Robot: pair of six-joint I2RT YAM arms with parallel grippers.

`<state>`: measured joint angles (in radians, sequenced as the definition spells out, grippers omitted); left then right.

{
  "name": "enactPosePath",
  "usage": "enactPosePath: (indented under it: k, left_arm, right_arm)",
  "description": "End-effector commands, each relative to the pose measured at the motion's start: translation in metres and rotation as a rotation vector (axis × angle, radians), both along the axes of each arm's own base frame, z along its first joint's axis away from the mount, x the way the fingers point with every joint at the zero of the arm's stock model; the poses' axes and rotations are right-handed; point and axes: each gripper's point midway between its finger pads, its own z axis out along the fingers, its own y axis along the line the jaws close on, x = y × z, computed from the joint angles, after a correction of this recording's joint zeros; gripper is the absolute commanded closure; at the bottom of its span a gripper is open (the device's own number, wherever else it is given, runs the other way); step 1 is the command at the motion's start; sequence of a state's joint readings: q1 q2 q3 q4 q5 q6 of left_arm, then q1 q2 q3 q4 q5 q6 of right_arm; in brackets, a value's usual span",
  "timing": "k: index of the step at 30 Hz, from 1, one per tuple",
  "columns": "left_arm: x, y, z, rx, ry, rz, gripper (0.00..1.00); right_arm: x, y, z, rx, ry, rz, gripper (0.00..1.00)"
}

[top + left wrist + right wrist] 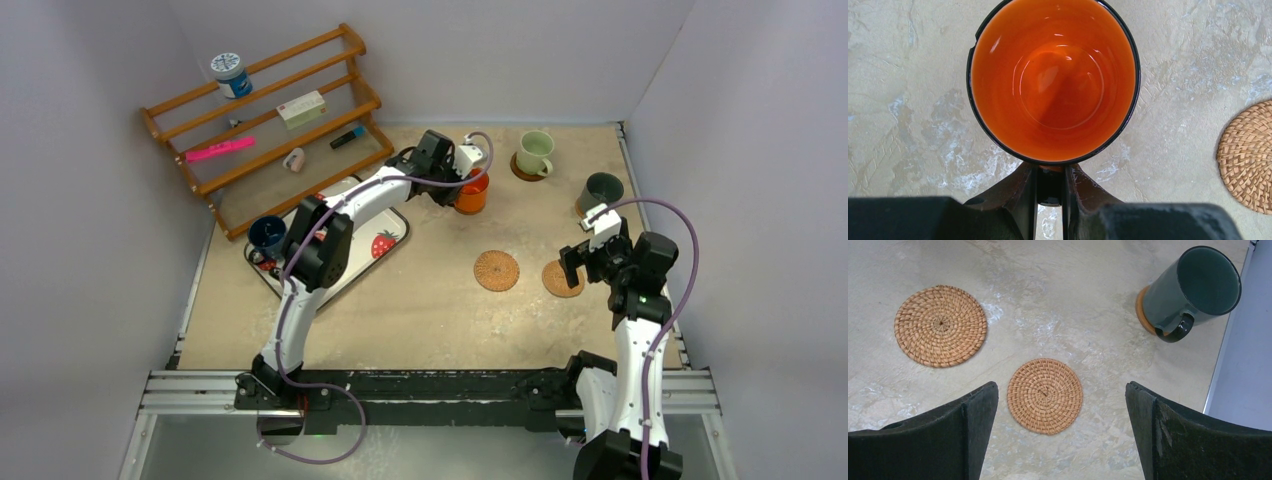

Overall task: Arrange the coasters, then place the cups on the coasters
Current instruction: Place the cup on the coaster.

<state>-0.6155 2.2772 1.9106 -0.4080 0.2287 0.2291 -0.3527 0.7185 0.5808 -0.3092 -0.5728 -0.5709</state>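
Note:
My left gripper point(1050, 175) is shut on the handle of the orange cup point(1053, 75), which stands upright at the back middle of the table point(471, 193). I cannot tell whether its base touches the table. A woven coaster point(1248, 155) lies to its right. My right gripper point(1060, 389) hangs open over the right-hand woven coaster point(1045, 396), with a second one point(940, 325) to its left. The dark grey-green cup point(1198, 287) sits on a brown coaster point(1143, 315). The pale green cup point(535, 153) sits on another coaster point(522, 168). The dark blue cup point(267, 235) rests on the tray.
The white strawberry-print tray point(395, 235) lies at the left under my left arm. A wooden rack point(270, 110) with small items and a blue-and-white jar point(230, 75) leans in the back left corner. White walls close in the table on three sides.

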Motion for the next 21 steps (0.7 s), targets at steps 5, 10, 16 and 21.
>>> enactPosePath:
  k: [5,10,16,21]
  left_arm:
    - [0.0063,-0.0081,0.0553,-0.054,-0.149,-0.025,0.94]
    - [0.0068,-0.0076,0.0514,-0.039,-0.158,-0.026,0.94]
    - [0.0060,-0.0084,0.0508,-0.023,-0.173,-0.030,0.94]
    - [0.0071,-0.0080,0.0509,-0.007,-0.192,-0.022,0.93]
  right_arm:
    - [-0.0012,0.0049,0.0013,0.001,-0.014,0.034,0.01]
    - [-0.0011,0.0052,0.0014,0.000,-0.015,0.036,0.01]
    - [-0.0011,0.0052,0.0002,0.001,-0.012,0.037,0.01]
    - [-0.0009,0.0052,-0.0003,0.000,-0.011,0.039,0.01]
